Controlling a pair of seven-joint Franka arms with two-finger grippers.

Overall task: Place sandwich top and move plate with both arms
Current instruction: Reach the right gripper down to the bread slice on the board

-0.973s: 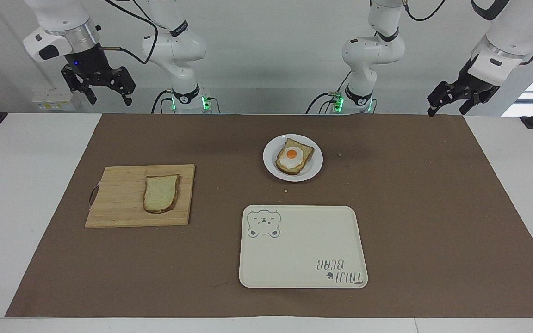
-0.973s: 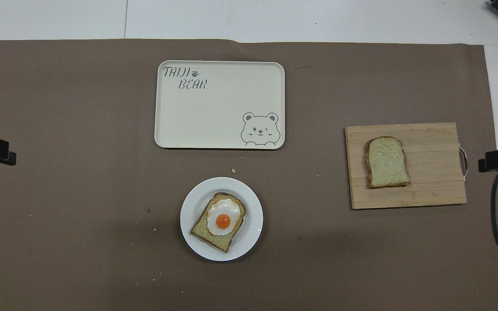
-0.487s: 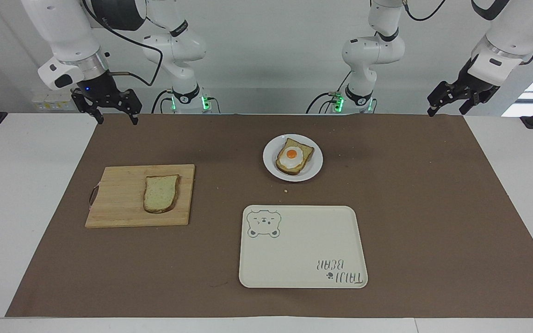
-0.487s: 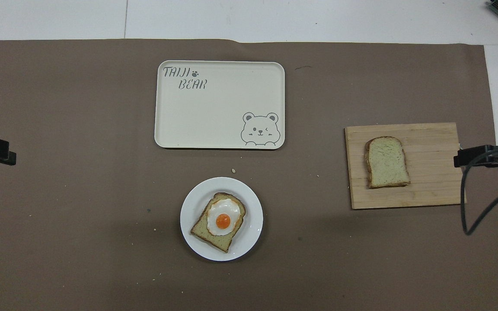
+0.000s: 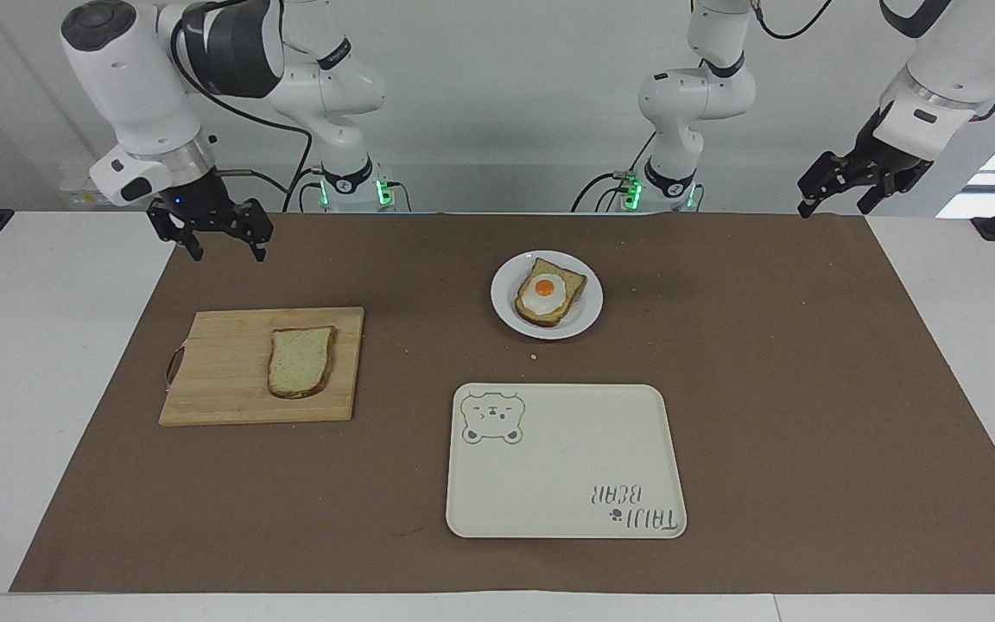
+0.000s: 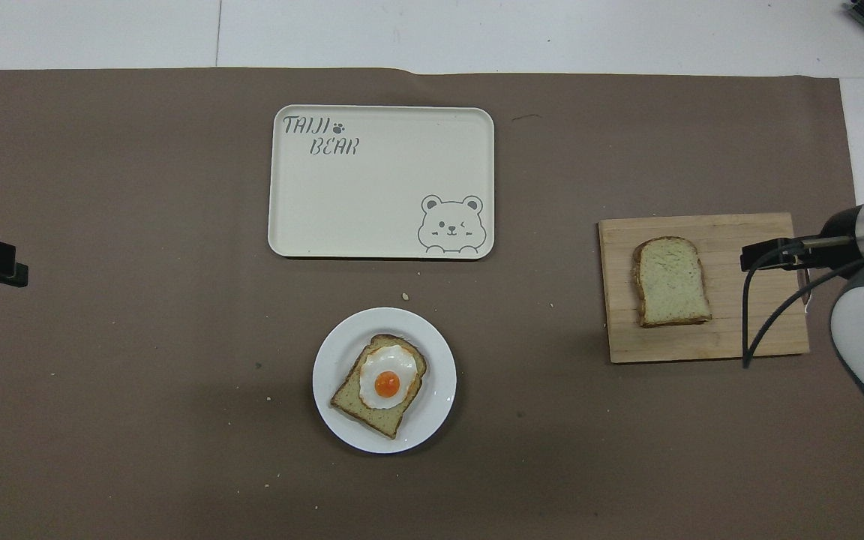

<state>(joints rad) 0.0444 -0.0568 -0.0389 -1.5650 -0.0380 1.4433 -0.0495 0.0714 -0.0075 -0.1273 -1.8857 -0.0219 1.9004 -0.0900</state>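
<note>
Right pincer [image 5: 221,244] up in the air, fingers apart, empty, over the tabletop's brown mat near the cutting board [image 5: 221,380]. Sandwich top [image 5: 300,361] lies flat on board. Prob. light, soft, crumbly: pinch gently across crust edges. Plate [image 5: 506,318] w/ egg bread mid-mat, prob. stiff, slick rim. Left pincer [image 5: 839,197] waits apart, empty, at its own end.

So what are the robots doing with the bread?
Nothing is being held yet. The right gripper is open in the air at the right arm's end of the table, near the board where the plain bread slice lies. The egg toast sits on the plate. The tray has nothing on it. The left gripper waits, open.
</note>
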